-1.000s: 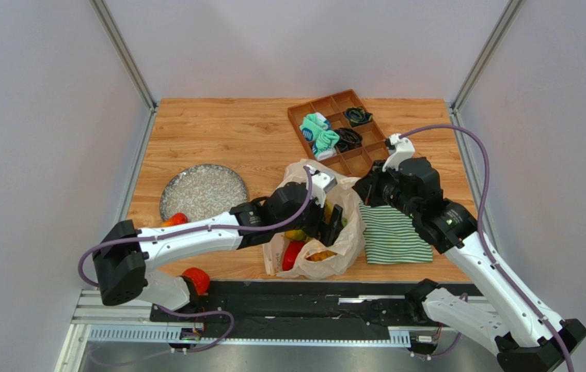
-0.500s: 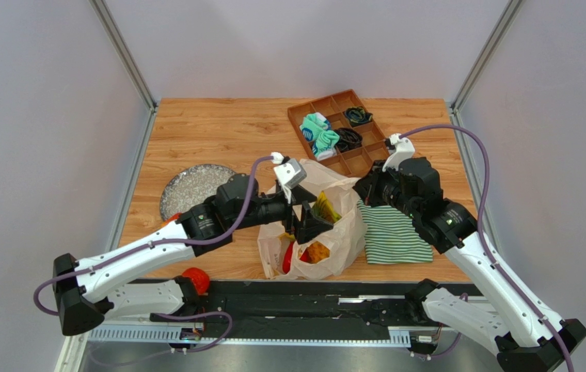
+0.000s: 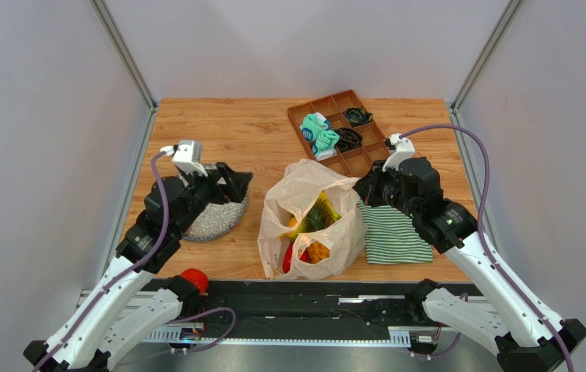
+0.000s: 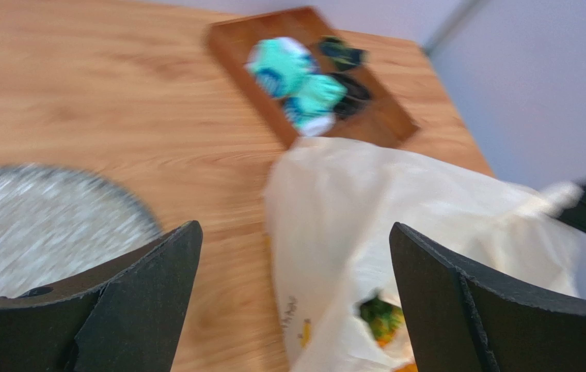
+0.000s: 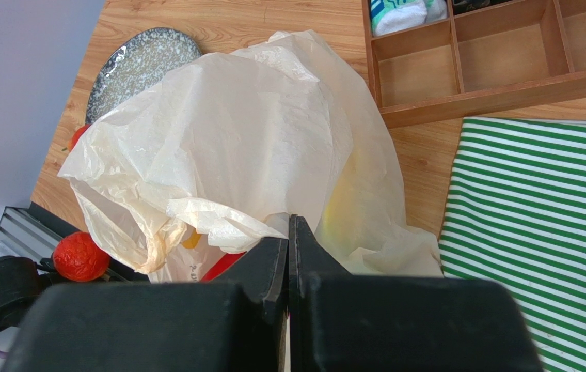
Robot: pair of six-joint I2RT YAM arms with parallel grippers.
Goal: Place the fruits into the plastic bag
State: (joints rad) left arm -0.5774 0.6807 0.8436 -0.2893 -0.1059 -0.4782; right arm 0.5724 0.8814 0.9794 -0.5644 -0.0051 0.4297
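Our left pincer has left the bag for the plate, open and empty. Our right pincer pinches the bag's rim. Several fruits sit inside; one red fruit waits at the near edge of the table.

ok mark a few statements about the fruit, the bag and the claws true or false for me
1. The left claw is open and empty. True.
2. The pineapple lies on the speckled plate. False: it sits inside the plastic bag.
3. The right claw is shut on the plastic bag's film. True.
4. The striped cloth lies on the bag's left in the top view. False: it lies on the bag's right.
5. Every fruit is in the bag. False: a red fruit lies outside it, to its near left in the top view.
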